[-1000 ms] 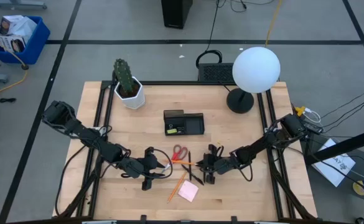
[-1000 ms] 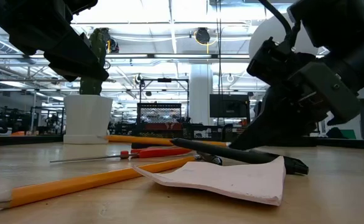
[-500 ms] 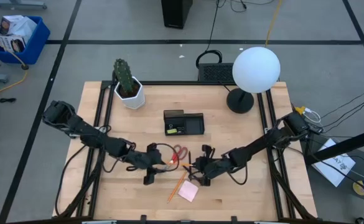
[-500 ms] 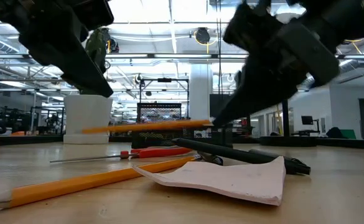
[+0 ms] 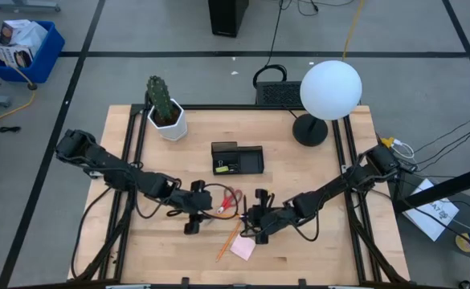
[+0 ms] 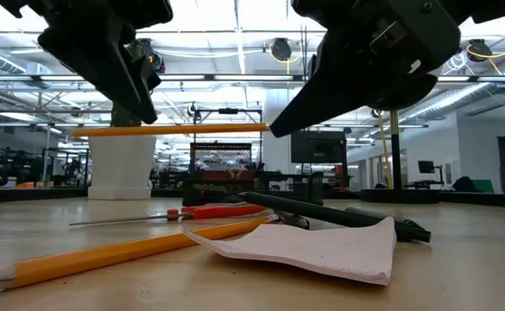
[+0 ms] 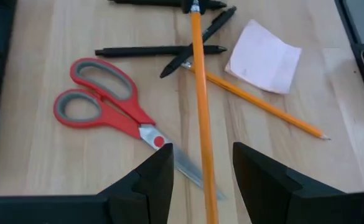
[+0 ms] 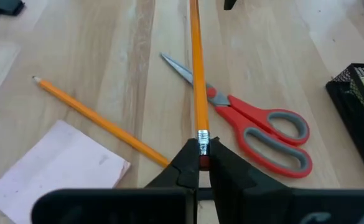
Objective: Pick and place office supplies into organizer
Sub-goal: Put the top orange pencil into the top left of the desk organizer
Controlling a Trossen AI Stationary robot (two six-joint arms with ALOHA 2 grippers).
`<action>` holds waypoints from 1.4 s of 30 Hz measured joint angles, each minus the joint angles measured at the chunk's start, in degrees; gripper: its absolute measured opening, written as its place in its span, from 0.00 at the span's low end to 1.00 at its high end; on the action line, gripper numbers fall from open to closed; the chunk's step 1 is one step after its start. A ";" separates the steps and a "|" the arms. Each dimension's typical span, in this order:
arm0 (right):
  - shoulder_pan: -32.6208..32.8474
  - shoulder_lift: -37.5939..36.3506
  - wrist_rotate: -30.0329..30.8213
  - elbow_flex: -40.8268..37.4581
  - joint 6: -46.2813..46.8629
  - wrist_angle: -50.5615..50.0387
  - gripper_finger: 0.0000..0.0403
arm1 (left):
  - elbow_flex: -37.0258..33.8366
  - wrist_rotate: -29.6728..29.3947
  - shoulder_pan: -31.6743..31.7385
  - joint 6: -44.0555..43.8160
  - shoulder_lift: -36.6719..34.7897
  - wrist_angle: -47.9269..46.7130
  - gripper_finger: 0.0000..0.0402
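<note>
Now the right end effector (image 8: 199,163) is clenched on the eraser end of an orange pencil (image 8: 197,81), holding it level above the surface (image 5: 315,172), as the low view shows (image 6: 170,130). In the high view this end effector (image 5: 245,218) sits near the centre of the surface, toward 6 o'clock. The left end effector (image 7: 200,171) stands released, its two fingers (image 7: 154,177) either side of the pencil's far end without touching it; in the high view it (image 5: 212,210) lies at 9 o'clock from the right one.

Below the raised pencil lie red-handled scissors (image 7: 110,106), blades partly under it. A second orange pencil (image 8: 98,121) lies flat beside a pink sticky-note pad (image 8: 57,171). Two black pens (image 7: 182,50) lie crossed near the pad. The black organizer (image 5: 238,159) stands well apart at 12 o'clock from both end effectors, with a white cactus pot (image 5: 167,120) at its 10 o'clock and a globe lamp (image 5: 329,90) at its 2 o'clock.
</note>
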 joint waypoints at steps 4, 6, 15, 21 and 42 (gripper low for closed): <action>0.12 0.02 0.07 0.02 -0.65 0.79 0.03 | 0.00 0.21 0.00 -0.18 0.00 -1.03 0.42; 0.24 0.02 0.15 0.02 -0.83 1.33 0.03 | -0.01 0.13 -0.02 -0.14 0.00 -1.30 0.42; 0.63 0.02 0.26 0.02 -3.67 4.83 0.03 | 0.00 0.66 -0.04 -0.40 0.00 -1.26 0.41; 0.76 0.04 1.65 0.02 -5.44 6.85 0.03 | 0.00 2.06 -0.24 -0.74 0.00 -1.18 0.34; 1.05 0.07 -0.98 -0.02 -4.76 8.81 0.10 | -0.02 3.17 -0.56 1.90 0.00 -0.81 0.09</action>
